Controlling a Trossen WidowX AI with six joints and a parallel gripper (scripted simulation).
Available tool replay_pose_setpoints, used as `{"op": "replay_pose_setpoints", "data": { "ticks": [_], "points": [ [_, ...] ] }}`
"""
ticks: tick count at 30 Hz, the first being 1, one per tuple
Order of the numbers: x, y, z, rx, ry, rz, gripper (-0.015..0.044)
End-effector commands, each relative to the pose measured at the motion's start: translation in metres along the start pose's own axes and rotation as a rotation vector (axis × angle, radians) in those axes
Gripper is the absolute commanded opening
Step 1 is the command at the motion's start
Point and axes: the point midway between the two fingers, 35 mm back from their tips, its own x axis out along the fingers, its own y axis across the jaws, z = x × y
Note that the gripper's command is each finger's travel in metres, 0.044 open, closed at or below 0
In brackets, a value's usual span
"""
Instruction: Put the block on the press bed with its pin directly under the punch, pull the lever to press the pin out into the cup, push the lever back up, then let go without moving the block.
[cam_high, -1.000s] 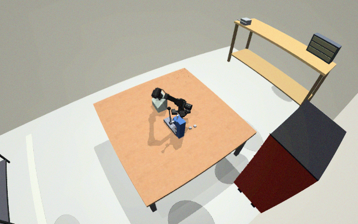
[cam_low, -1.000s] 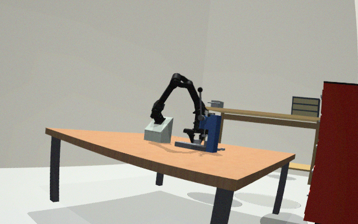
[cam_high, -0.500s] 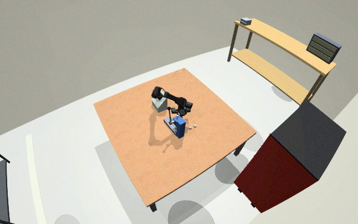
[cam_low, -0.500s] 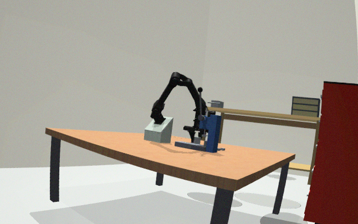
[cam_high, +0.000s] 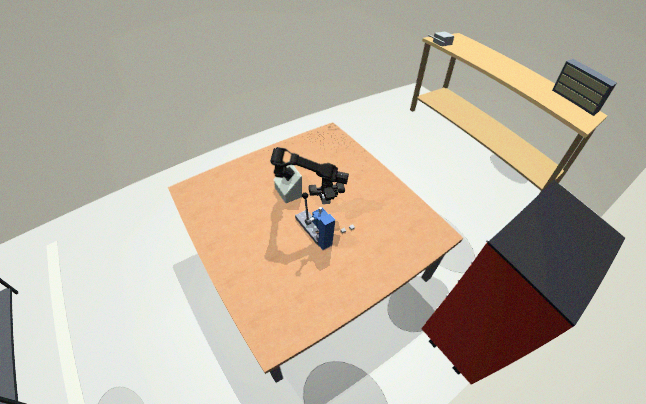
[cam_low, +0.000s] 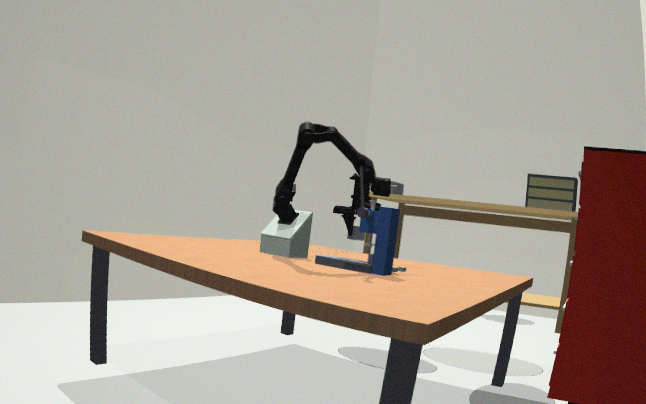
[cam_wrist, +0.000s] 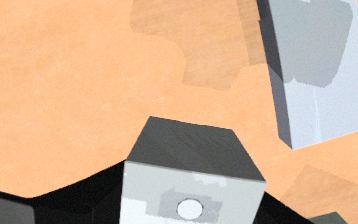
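While tool grips raised block, far side | step: likely loading bed | next: align pin under punch, lower gently

Wooden table | on it: pale wedge base; blue press; two small grey pieces

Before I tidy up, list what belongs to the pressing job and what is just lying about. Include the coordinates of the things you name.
For the job:
- block with its pin (cam_wrist: 190, 208), held in the end effector (cam_high: 326, 196) (cam_low: 354, 231)
- blue press (cam_high: 326, 231) (cam_low: 387, 240)
- lever (cam_high: 306, 209)

Apparently not needed:
- two small pale pieces (cam_high: 347, 229) beside the press
- drawer unit (cam_high: 583, 87) (cam_low: 551, 190) on the shelf bench (cam_high: 515, 75) (cam_low: 480, 203)
- red cabinet (cam_high: 500, 305) (cam_low: 610, 280)
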Motion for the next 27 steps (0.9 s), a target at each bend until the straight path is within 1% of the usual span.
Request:
{"op": "replay_pose_setpoints", "data": {
  "ticks": [1,14,27],
  "points": [
    [-0.008,-0.011,0.004,0.005,0.002,0.004,0.0],
    [-0.029,-0.066,0.019,0.001,0.0,0.005,0.0],
    [-0.041,-0.122,0.022,-0.001,-0.002,0.001,0.0]
  ]
}}
